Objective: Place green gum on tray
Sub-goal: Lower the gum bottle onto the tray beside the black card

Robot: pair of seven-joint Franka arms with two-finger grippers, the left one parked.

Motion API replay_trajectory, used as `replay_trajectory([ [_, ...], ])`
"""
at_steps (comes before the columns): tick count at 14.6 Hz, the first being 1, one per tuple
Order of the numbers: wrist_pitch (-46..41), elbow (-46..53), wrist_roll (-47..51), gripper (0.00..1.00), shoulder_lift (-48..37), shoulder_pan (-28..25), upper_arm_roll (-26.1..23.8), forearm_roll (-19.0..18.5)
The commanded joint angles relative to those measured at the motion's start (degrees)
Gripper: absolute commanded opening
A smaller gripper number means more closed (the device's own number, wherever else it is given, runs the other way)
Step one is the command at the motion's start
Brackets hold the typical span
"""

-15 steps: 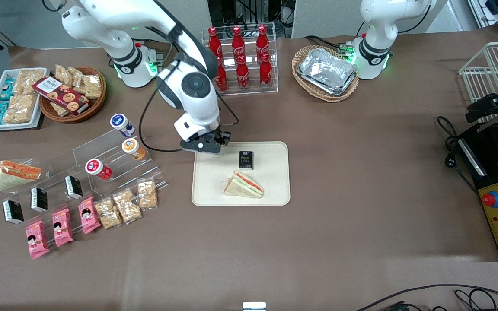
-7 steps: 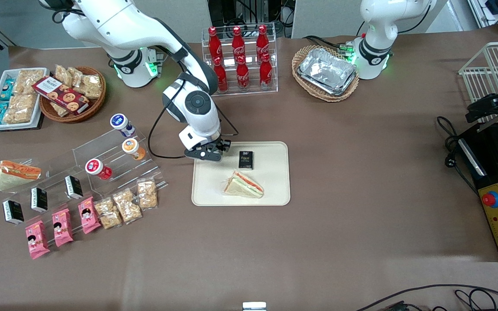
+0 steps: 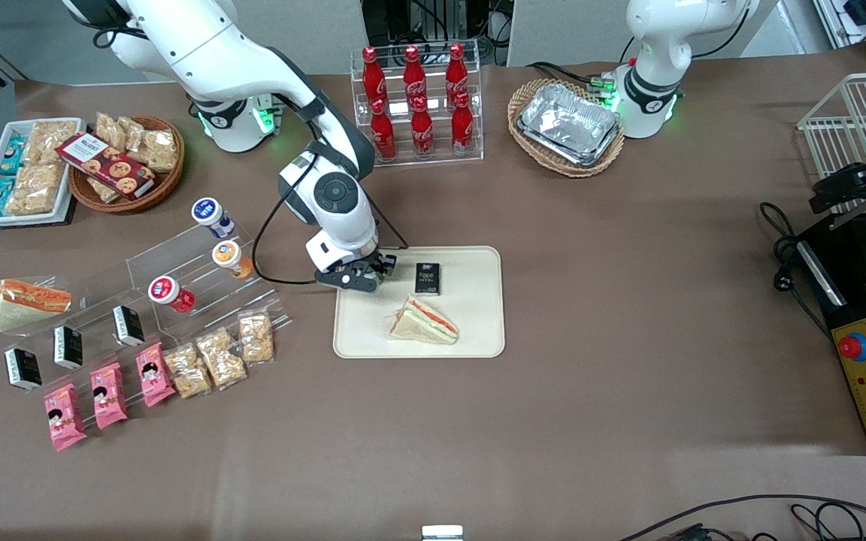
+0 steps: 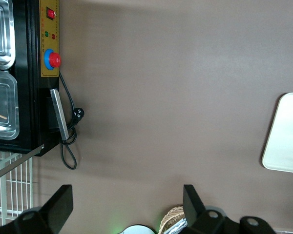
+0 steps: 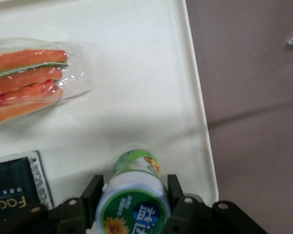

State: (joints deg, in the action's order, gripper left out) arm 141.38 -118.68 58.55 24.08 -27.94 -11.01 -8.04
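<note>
The green gum [image 5: 135, 171] is a small green bottle with a white-rimmed green cap. It stands upright between the fingers of my right gripper [image 5: 135, 190], which is shut on it just below the cap. Its base is at or just above the cream tray [image 5: 146, 97], near the tray's long rim. In the front view the gripper [image 3: 364, 279] is low over the tray's [image 3: 478, 334] corner nearest the working arm's base, and the gum there is mostly hidden by the hand.
On the tray lie a wrapped sandwich [image 3: 424, 321] and a black box [image 3: 428, 278]. An acrylic shelf holds blue-capped [image 3: 211, 213], orange-capped [image 3: 230, 257] and red-capped [image 3: 168, 292] bottles. Farther away are a cola rack [image 3: 418, 98] and a basket of foil trays [image 3: 567, 124].
My right gripper has come down with the green gum and shifted slightly nearer the front camera, over the tray's corner. Everything else has stayed put.
</note>
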Motion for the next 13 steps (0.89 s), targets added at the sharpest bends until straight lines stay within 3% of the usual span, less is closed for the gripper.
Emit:
replay_trajectory([
  [1, 1.53, 0.03, 1.39, 1.00, 0.97, 0.34, 0.64, -1.63],
  [7, -0.30, 0.46, -1.85, 1.00, -4.63, 3.41, 1.43, -1.72],
  [13, -14.36, 2.84, -11.16, 1.00, -17.20, 12.54, 0.99, -0.76],
])
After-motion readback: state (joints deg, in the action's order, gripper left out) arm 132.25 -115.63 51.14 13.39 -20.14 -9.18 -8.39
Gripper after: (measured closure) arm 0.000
